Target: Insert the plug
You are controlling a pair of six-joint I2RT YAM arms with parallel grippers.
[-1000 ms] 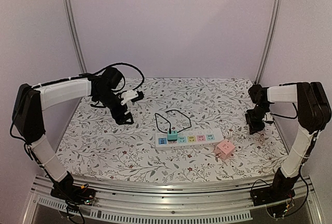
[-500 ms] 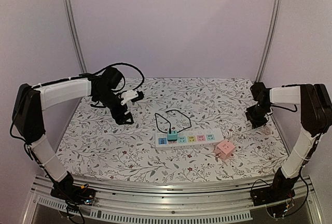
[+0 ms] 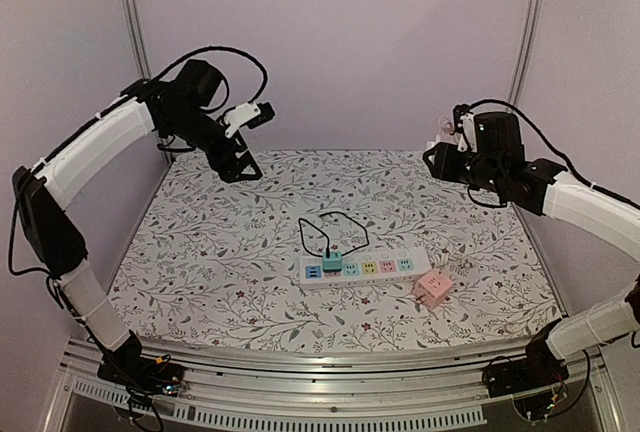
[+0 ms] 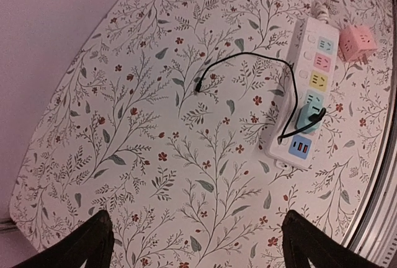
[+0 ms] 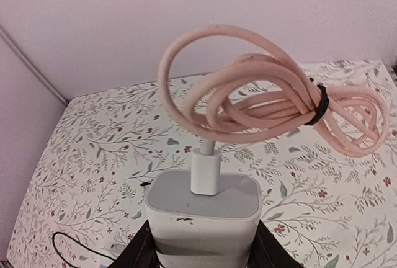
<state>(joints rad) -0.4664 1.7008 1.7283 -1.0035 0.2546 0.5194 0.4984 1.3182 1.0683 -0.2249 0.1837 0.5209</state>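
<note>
Up at two o'clock over the counter (image 3: 200, 252), the right hand (image 3: 438, 159) is clamped on a grey-white charger plug (image 5: 203, 209), its coiled pink cable (image 5: 273, 103) sticking up out of it. The left hand (image 3: 238, 167) hangs at ten o'clock, fingers spread wide and holding nothing. The power strip (image 3: 360, 269) lies near the middle, a teal plug (image 3: 332, 260) seated toward its nine o'clock end and a pink cube adapter (image 3: 433, 288) just off its four o'clock end.

A floral cloth (image 3: 200, 252) is covering the table, a pink cube adapter (image 3: 433, 289) is lying at the cloth's near right, and a teal plug (image 3: 332, 261) is sitting near its middle, its black cable (image 3: 345, 214) looping behind.
</note>
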